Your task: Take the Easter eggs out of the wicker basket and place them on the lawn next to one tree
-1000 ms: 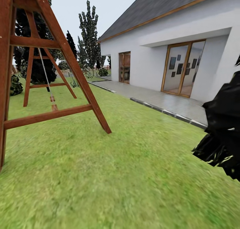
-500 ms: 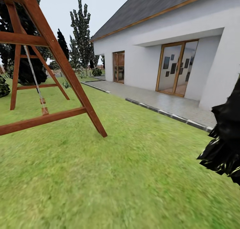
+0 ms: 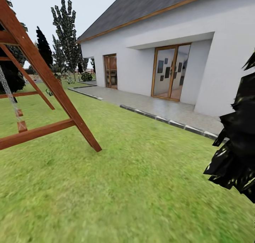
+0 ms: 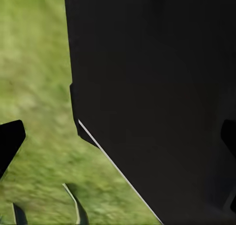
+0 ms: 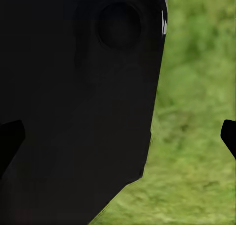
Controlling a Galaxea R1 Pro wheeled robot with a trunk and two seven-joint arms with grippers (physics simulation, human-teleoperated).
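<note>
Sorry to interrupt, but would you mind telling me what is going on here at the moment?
Nothing is being handled right now; the robot looks to be on its way across the lawn. The head view faces a white house with a paved path, a wooden swing frame to the left and dark foliage at the right edge. Both wrist views show grass beside a dark part of the robot, and neither shows an egg.

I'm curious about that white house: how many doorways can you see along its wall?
2. A brown wooden door sits at the far end of the house, and a glass double door is nearer, under the recessed porch. Others may be hidden.
</note>
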